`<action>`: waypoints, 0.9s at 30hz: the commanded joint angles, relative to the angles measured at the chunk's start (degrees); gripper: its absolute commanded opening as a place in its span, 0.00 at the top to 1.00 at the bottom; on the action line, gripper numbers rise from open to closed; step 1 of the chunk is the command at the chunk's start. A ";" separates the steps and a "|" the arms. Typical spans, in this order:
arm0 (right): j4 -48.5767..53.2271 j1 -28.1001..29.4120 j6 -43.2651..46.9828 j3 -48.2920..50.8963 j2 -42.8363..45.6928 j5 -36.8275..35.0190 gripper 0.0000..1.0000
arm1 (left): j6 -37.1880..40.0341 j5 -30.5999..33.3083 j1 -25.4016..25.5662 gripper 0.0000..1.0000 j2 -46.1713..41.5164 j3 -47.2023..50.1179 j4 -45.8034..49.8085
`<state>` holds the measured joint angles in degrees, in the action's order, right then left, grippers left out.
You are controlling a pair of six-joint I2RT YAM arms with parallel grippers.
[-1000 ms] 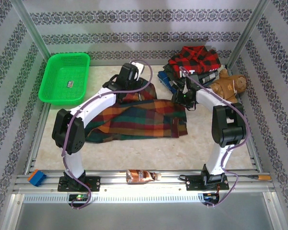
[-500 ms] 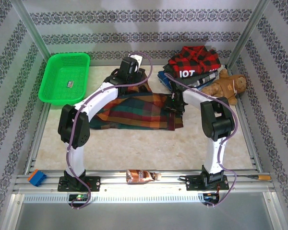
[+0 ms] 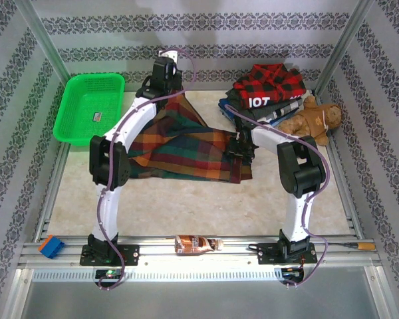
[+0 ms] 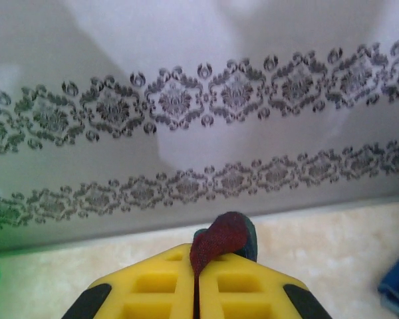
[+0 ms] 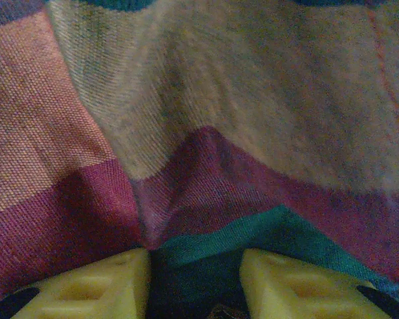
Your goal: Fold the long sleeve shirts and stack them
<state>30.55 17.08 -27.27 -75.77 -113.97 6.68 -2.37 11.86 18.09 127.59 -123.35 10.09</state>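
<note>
The large plaid shirt [image 3: 186,143] in orange, green, navy and red lies on the table, with one corner pulled up toward the back wall. My left gripper [image 3: 163,68] is raised at the back and shut on that corner; a red and green tip of the plaid shirt [image 4: 223,238] pokes out between the yellow fingers [image 4: 153,292]. My right gripper [image 3: 239,147] sits at the shirt's right edge, with a bunch of plaid shirt [image 5: 206,193] filling the gap between its fingers [image 5: 93,286]. A pile of shirts, with a red-black check shirt [image 3: 271,80] and a dark lettered shirt [image 3: 263,102], lies at the back right.
A brown teddy bear [image 3: 316,119] lies beside the pile. A green basket [image 3: 90,106] stands at the back left. A brown bottle [image 3: 196,244] and a blue block [image 3: 51,246] rest on the front rail. The patterned back wall [image 4: 199,100] is close ahead of the left gripper.
My left gripper has moved back and up toward the wall, lifting the plaid shirt's corner into a peak. The right gripper has shifted left and nearer, drawing the shirt's right edge with it.
</note>
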 commanded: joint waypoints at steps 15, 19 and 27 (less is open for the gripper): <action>5.58 -0.10 0.00 3.12 2.99 -0.04 0.44 | -9.16 -1.97 -5.10 0.09 3.18 -16.80 15.62; 6.39 -1.21 1.02 1.32 7.18 1.23 0.40 | -14.08 -5.02 -3.47 0.07 -12.45 6.96 16.10; 8.04 -1.02 5.67 -2.72 8.80 7.47 0.37 | -25.73 -7.20 -2.88 0.17 -29.06 44.47 16.51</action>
<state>36.69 15.62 -23.68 -77.38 -105.03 10.92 -21.47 5.39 15.66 98.26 -87.13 23.75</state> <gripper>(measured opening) 0.630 0.835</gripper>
